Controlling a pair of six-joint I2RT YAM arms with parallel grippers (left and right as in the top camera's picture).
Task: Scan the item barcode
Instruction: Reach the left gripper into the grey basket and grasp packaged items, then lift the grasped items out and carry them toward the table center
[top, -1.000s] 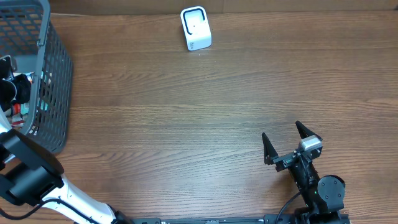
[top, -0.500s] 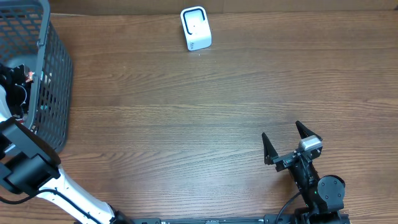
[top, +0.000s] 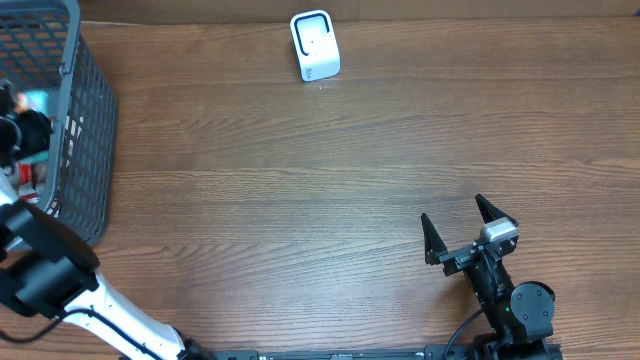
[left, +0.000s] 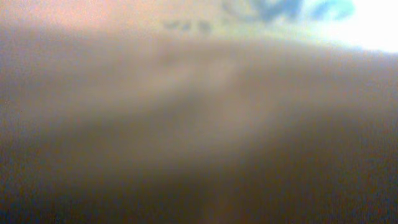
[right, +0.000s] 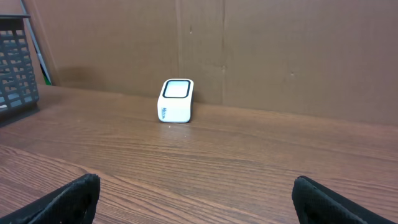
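**A:** What is on the table (top: 300, 180)?

**B:** It is a wood-grain table seen from above. A small white scanner (top: 315, 45) stands at the far edge, a little left of centre. A grey mesh basket (top: 92, 130) sits at the far left corner.

**A:** Where is the thing to be scanned?

**B:** Inside the basket. A few items (top: 36, 101) show in there as pale blue and red patches, half hidden by the mesh and the arm. Which one is meant, I cannot tell. They are well apart from the scanner.

**A:** And the left gripper (top: 20, 130)?

**B:** It reaches down into the basket, among those items. From above it is only a dark shape. Its own camera gives a brown blur with a pale strip along the top, so I cannot tell how its jaws stand, or whether they hold anything.

**A:** The right gripper (top: 452, 208)?

**B:** It is at the near right, well above bare table, with its jaws spread wide and holding nothing. Its camera looks across to the scanner, which has a brown cardboard wall (right: 280, 50) behind it.
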